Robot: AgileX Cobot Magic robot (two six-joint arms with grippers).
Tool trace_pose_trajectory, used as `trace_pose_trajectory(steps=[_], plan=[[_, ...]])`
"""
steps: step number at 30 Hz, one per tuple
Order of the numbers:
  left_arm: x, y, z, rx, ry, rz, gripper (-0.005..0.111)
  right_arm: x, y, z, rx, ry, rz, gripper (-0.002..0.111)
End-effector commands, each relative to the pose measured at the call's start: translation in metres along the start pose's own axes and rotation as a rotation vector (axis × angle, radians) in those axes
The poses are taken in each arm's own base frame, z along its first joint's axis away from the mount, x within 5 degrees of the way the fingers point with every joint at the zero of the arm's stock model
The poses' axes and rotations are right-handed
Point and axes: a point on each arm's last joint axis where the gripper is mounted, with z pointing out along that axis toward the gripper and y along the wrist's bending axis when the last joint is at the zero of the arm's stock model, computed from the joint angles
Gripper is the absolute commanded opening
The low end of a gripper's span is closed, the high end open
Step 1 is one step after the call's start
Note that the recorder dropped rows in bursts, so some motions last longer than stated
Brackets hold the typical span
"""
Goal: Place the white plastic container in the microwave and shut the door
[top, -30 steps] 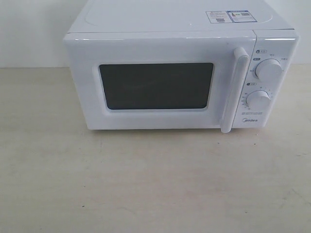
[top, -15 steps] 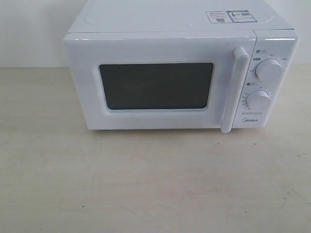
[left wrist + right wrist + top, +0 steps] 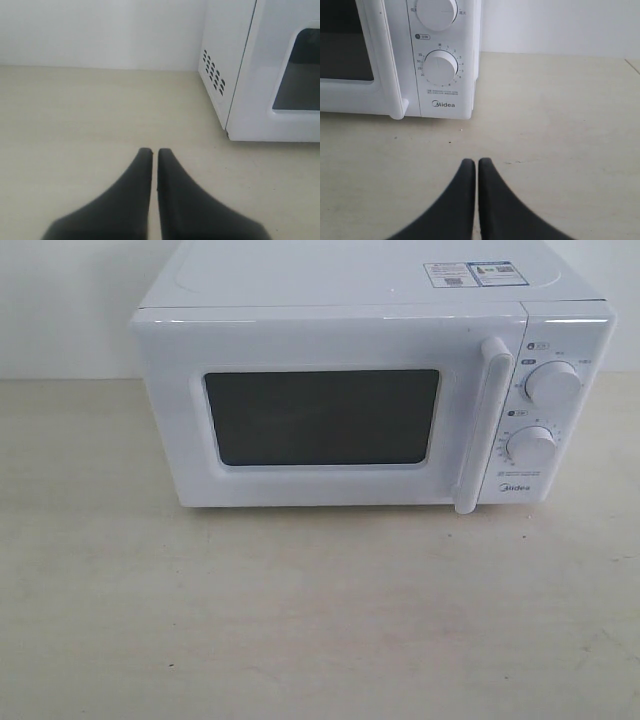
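The white microwave [image 3: 370, 400] stands at the back of the table, and its door [image 3: 320, 415] with the dark window is closed, the bar handle [image 3: 482, 425] upright beside two round dials. The white plastic container is out of view. My left gripper [image 3: 154, 151] is shut and empty above the tabletop, off the microwave's vented side [image 3: 215, 75]. On the other side, my right gripper [image 3: 476, 161] is also shut and empty, in front of the dial panel [image 3: 440, 67]. Neither gripper shows in the exterior view.
Light wooden tabletop [image 3: 320, 620] stretches in front of the microwave. A white wall [image 3: 60, 300] runs behind it. A sticker [image 3: 475, 274] lies on the microwave's top.
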Motion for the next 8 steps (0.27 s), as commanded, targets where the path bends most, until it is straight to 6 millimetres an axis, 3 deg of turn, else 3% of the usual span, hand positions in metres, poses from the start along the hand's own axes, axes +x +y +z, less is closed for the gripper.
trace_pose_trajectory(steps=[1,8], plan=[[0.0006,0.0002,0.0001,-0.003,-0.004,-0.009,0.004,-0.0007,-0.0001,-0.0004,0.001,-0.010,-0.005,0.000],[0.0006,0.0002,0.0001,-0.003,-0.004,-0.009,0.004,-0.0002,-0.0001,-0.0004,0.001,-0.006,-0.006,0.000]])
